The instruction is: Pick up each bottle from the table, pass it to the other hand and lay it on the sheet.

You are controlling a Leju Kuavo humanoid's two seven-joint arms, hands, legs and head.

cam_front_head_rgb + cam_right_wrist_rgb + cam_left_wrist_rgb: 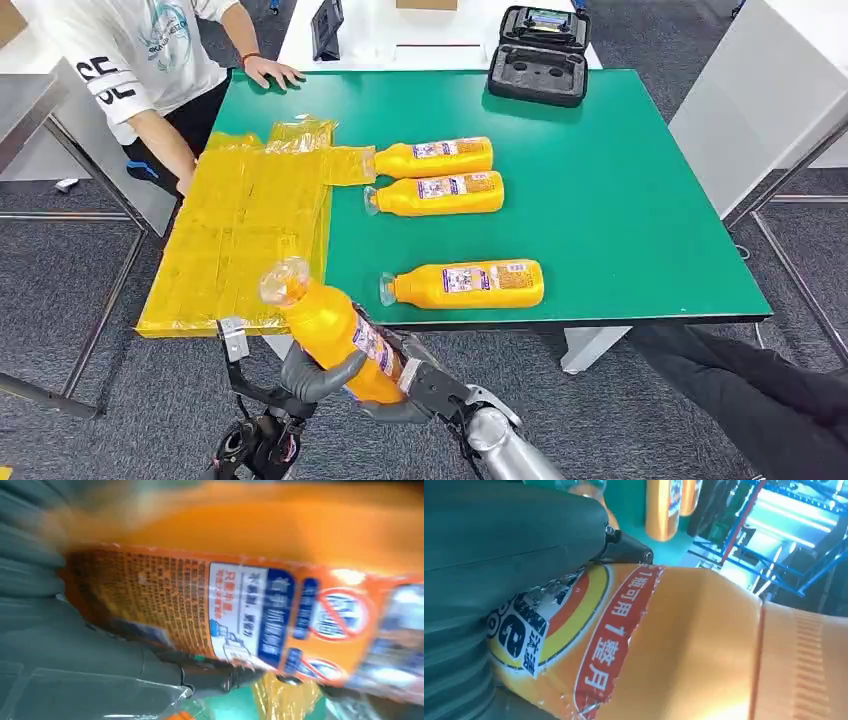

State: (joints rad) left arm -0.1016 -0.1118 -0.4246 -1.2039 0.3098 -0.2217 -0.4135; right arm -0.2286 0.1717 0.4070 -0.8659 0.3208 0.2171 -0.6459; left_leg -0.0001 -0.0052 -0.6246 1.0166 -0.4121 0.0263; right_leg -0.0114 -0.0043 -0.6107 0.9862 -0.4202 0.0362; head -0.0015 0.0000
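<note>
A green-topped table [620, 180] stands on grey carpet, with a white table behind it, a black moulded case [540, 55] on the green table's far edge, and a person [140, 60] leaning in at the far left corner. A yellow sheet [235, 230] is spread over the table's left part and overhangs its near edge, which reads as the drop zone. Three orange bottles lie on their sides on the green, caps toward the sheet: two close together near it [432, 158] [437, 194] and one nearer the robot [465, 284], probably set out that way for an easy reach. A fourth bottle [330, 325] is lifted off the table in front of the robot, tilted with its clear cap toward the sheet's near corner. The left hand [318, 374] wraps its lower body and the right hand [425, 385] is against its base, so this looks like the handover; both wrist views show thumb and label pressed together. Whether the right hand grips firmly or only touches I cannot tell, since the bottle hides its fingers and the right wrist view is blurred.
</note>
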